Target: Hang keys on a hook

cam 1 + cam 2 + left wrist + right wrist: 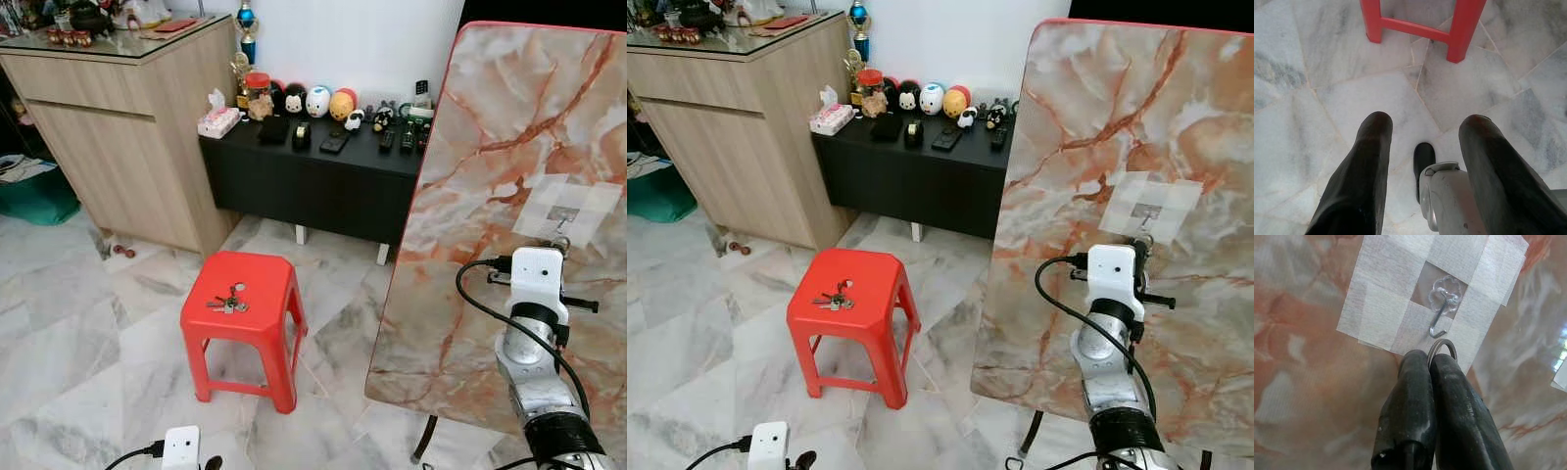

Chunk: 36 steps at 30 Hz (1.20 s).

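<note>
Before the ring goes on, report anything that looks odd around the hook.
The hook is held to the marble-pattern board by overlapping strips of white tape, a makeshift mount. A bunch of keys lies on the red stool, while the right gripper pinches a key ring.

The right end effector [1430,357] is raised, fingers closed together. The left end effector [1425,132] is lowered, fingers spread apart.

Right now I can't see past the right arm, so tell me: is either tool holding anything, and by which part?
The right tool pinches a metal key ring by its lower arc, just below the hook. The left tool holds nothing.
</note>
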{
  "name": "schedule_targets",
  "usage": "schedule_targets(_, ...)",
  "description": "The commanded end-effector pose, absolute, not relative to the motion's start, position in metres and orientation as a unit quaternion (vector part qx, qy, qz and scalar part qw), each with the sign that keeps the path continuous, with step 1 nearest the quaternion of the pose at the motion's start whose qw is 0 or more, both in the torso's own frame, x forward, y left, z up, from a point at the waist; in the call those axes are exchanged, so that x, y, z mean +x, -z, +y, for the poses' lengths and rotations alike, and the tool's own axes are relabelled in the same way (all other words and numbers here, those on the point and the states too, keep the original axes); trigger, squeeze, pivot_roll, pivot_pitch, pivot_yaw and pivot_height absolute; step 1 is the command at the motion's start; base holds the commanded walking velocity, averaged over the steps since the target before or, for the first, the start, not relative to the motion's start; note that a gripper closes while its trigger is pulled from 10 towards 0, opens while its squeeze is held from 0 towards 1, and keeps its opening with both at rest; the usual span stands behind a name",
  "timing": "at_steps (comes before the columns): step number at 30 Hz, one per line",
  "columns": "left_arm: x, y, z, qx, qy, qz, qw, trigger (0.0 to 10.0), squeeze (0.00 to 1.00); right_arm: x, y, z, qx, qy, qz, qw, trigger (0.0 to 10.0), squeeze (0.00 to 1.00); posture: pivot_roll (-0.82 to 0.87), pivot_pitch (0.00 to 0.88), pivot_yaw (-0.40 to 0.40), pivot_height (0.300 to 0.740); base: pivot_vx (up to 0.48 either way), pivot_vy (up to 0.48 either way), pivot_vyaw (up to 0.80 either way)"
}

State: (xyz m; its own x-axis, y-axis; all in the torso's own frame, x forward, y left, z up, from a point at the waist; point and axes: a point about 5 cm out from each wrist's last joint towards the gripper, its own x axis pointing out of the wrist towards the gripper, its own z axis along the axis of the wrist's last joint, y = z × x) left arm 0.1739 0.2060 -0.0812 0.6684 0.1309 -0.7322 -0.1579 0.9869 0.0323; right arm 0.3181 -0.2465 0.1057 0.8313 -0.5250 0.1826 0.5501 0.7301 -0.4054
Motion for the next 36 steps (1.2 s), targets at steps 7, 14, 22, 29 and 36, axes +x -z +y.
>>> schedule_targets(7, 0.1748, 0.0809, 0.2053, -0.015, -0.076, 0.399, 0.914, 10.0, 0.00, 0.3202, -0.1216, -0.2472, -0.231, 0.302, -0.073, 0.922, 10.0, 0.00, 0.02, 0.000, -0.036, 0.740, 0.000, 0.000, 0.00)
schedule_targets(14, 0.1750, 0.0808, 0.2053, -0.016, -0.076, 0.399, 0.914, 10.0, 0.00, 0.3211, -0.1233, -0.2454, -0.238, 0.300, -0.077, 0.920, 10.0, 0.00, 0.02, 0.000, -0.036, 0.740, 0.000, 0.000, 0.00)
schedule_targets(22, 0.1747, 0.0809, 0.2056, -0.017, -0.077, 0.399, 0.914, 10.0, 0.00, 0.3237, -0.1228, -0.2442, -0.244, 0.298, -0.071, 0.920, 10.0, 0.00, 0.02, 0.000, -0.037, 0.740, 0.000, 0.000, 0.00)
schedule_targets(29, 0.1746, 0.0810, 0.2055, -0.018, -0.076, 0.399, 0.913, 10.0, 0.00, 0.3232, -0.1212, -0.2439, -0.239, 0.298, -0.068, 0.922, 10.0, 0.00, 0.02, 0.000, -0.037, 0.740, 0.000, 0.000, 0.00)
schedule_targets(36, 0.1748, 0.0810, 0.2051, -0.018, -0.074, 0.400, 0.913, 10.0, 0.00, 0.3199, -0.1177, -0.2423, -0.239, 0.303, -0.065, 0.920, 10.0, 0.00, 0.02, 0.000, -0.037, 0.740, 0.000, 0.000, 0.00)
